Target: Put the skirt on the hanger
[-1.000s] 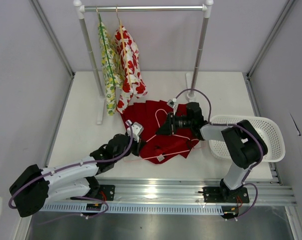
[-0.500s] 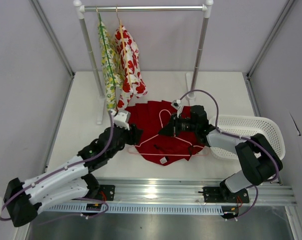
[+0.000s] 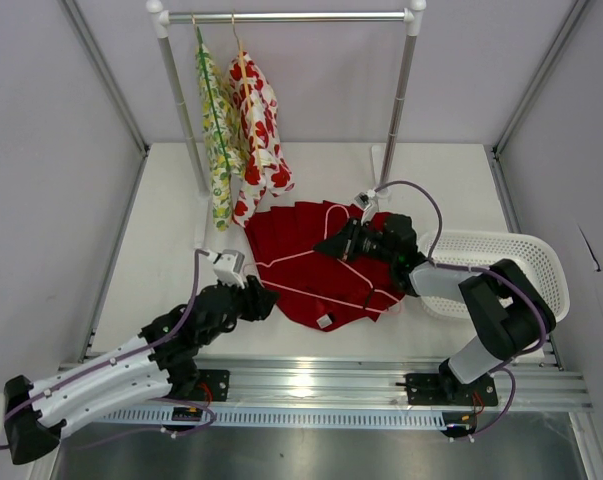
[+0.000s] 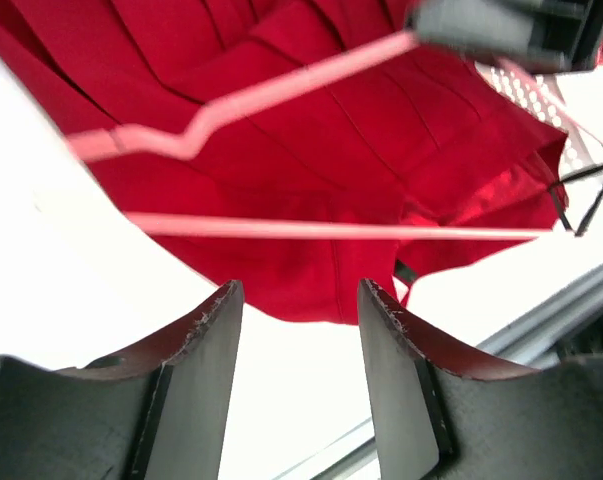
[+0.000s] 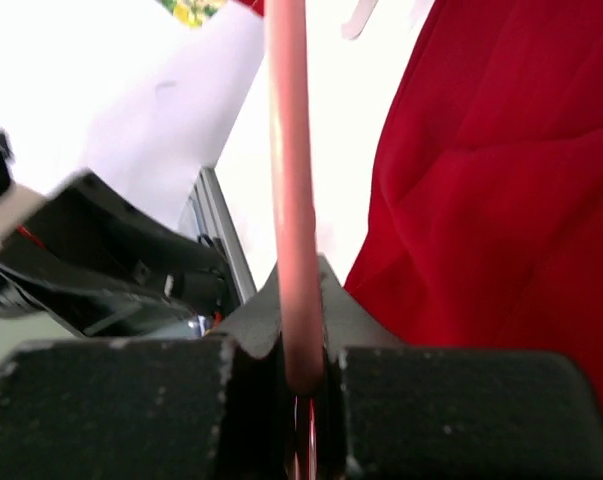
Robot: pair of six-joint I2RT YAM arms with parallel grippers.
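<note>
- Nearest us, low and left of centre in the overhead view, the left end effector (image 3: 263,303) is released. Its wrist view shows the two fingers (image 4: 203,372) spread with nothing between them, just beside the near-left hem of the skirt (image 3: 311,270) but not on it.
- The skirt lies spread flat on the worktop (image 3: 161,230) at the centre of the frame, its small white label (image 3: 324,320) at the near edge.
- The hanger (image 4: 331,230) is held slanted above the red fabric, with one black loop of the skirt around its right end. We judge the task to be under way, as one loop of the skirt hangs on the wire.
- Right of centre, the right end effector (image 3: 336,245) is clenched on the hanger's thin wire (image 5: 286,150), which runs straight up out of its closed fingers.
- Risk: so thin a wire in a flat pinch may swivel or slide, so the frame could tip sideways just as the fabric is fed on.
- Risk: if the left end effector closes where it is, it would catch only air, and the skirt would stay where it is.
- Risk: both arms converge on the same patch, so a hasty reach could knock one against the other.
- At right sits the white basket (image 3: 541,250). Farthest, on the rack (image 3: 291,17), the white garment with red prints (image 3: 256,120) hangs with its hem near the skirt's far-left corner and could snag when the hanger is lifted higher.
</note>
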